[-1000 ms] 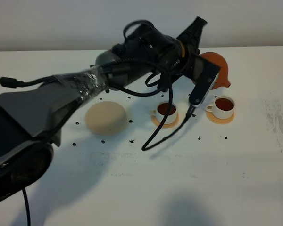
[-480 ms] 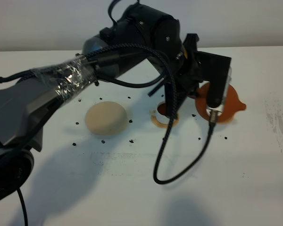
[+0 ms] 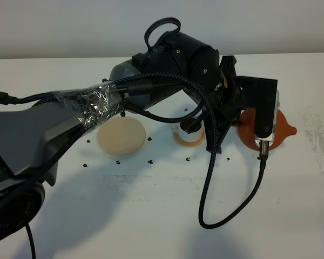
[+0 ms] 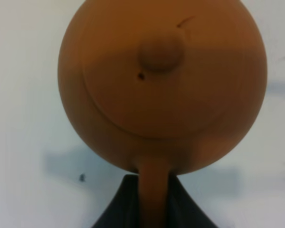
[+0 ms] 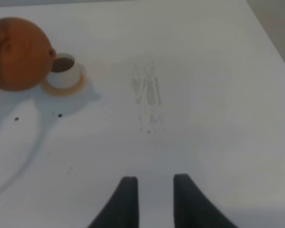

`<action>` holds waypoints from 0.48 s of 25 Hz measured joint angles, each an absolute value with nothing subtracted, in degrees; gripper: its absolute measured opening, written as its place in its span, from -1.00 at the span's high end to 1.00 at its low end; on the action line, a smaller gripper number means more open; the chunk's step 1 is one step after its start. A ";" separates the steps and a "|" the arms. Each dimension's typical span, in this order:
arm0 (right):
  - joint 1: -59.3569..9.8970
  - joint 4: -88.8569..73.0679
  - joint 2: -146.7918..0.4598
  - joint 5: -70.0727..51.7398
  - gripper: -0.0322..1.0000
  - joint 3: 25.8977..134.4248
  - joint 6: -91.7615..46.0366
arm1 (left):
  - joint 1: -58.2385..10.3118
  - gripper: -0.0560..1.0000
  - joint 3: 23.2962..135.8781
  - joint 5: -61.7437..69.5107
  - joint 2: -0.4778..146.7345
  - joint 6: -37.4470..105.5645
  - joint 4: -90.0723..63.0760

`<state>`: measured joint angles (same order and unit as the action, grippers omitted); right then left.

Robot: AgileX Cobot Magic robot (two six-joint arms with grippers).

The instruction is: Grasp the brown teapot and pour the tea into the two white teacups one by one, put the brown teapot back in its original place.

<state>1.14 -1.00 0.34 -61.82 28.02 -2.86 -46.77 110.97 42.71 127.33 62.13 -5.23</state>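
Note:
The brown teapot (image 4: 161, 85) hangs from its loop handle, on which my left gripper (image 4: 152, 190) is shut. In the exterior high view the teapot (image 3: 281, 129) is at the right of the table, mostly behind the left wrist. One white teacup (image 3: 183, 130) on its coaster shows partly under the arm. The other teacup (image 5: 64, 71) holds dark tea and stands on its coaster right beside the teapot (image 5: 19, 52). The beige saucer (image 3: 121, 135) lies bare at the left. My right gripper (image 5: 154, 199) hovers over bare table, fingers slightly apart and holding nothing.
A black cable (image 3: 227, 210) loops from the left wrist down onto the table in front of the cups. Small dark specks (image 3: 117, 161) dot the surface around the saucer. A scuffed patch (image 5: 147, 95) marks the table on the right.
The left arm has swung the teapot from behind the cups forward and right, so it now covers the right teacup in the exterior view. The right gripper has not visibly changed.

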 joint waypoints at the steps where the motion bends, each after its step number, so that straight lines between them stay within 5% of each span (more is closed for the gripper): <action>1: 1.14 -1.00 0.34 -61.82 0.53 28.02 -2.86 | -46.82 0.75 110.61 42.71 127.33 61.72 -5.23; 12: 1.14 -1.00 0.34 -61.82 0.53 28.02 -2.86 | -47.20 0.75 104.37 38.78 127.33 60.90 -7.67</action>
<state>1.14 -1.00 0.34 -61.82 28.02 -2.86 -47.20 104.37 38.78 127.33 60.90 -7.67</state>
